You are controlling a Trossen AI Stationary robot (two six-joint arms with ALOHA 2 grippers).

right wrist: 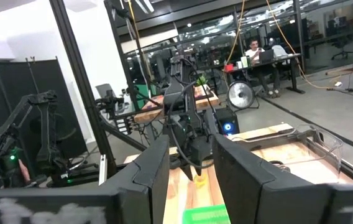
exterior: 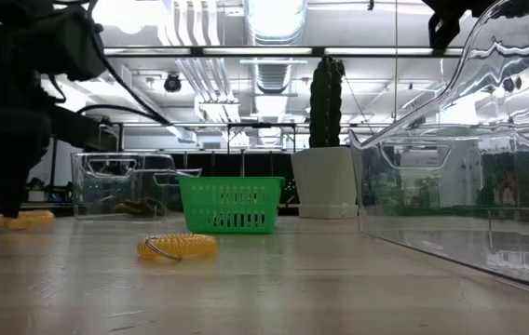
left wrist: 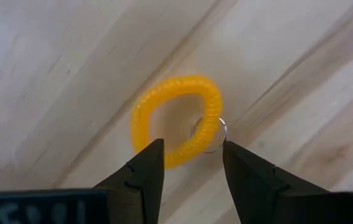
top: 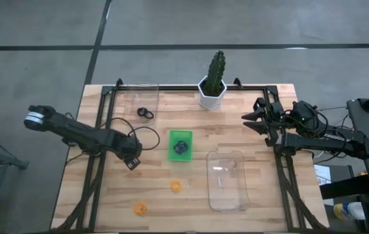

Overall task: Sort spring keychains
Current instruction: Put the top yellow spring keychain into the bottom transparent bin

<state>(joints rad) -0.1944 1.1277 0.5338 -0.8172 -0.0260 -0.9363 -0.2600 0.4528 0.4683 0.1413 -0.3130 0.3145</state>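
An orange spring keychain [left wrist: 175, 118] with a metal ring lies flat on the wooden table. My left gripper [left wrist: 192, 149] hangs over it, pointing down and open, one fingertip on either side of its ring end. In the high view the gripper [top: 131, 162] hides this keychain. In the low view it [exterior: 22, 220] lies beside the gripper. Two more orange keychains [top: 177, 186] [top: 139, 208] lie nearer the front edge. Dark keychains lie in the green tray [top: 173, 155]. A black one [top: 145, 114] lies in the far clear bin. My right gripper [top: 249, 120] waits open, raised at the far right.
A large clear bin [top: 227, 180] stands to the right of the tray, and a second clear bin [top: 136, 97] stands at the far left. A potted cactus [top: 214, 81] stands at the far edge. Black frame rails run along the table's sides.
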